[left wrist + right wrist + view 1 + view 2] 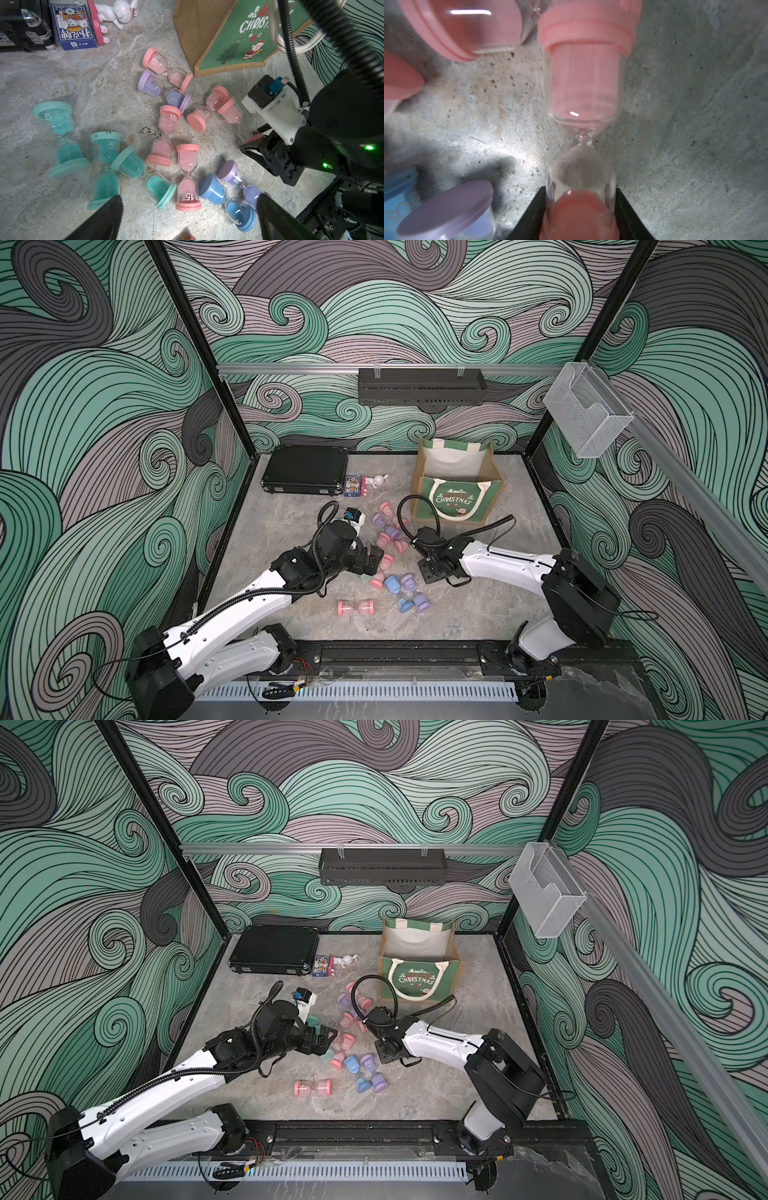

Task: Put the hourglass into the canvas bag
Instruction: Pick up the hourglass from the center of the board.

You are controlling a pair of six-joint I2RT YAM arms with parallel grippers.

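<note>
Wave-patterned walls [83, 427] in green and grey enclose a grey marbled worktop [478, 614], judged hard and flat and seen to be speckled with dark grit. At the far left a black case [305, 475] is seen, with a card pack [352, 485] and a toy rabbit [379, 481] just beside it. Next, the left pincer [189, 196] is held released and empty above the other hourglasses [168, 120], which lie scattered on their sides in teal, pink, purple and blue. Further right, the right pincer [580, 190] is clenched on the pink hourglass [583, 83], taken at the glass bulb beside one end cap. Whether it rests on the worktop or hangs clear cannot be told. It is judged light, stiff, slippery and fragile, above all at the thin neck, so the bulb or cap is best gripped, and gently. Rightmost, towards the back, the bag [451, 499] stands open-mouthed, near the hourglass.
</note>
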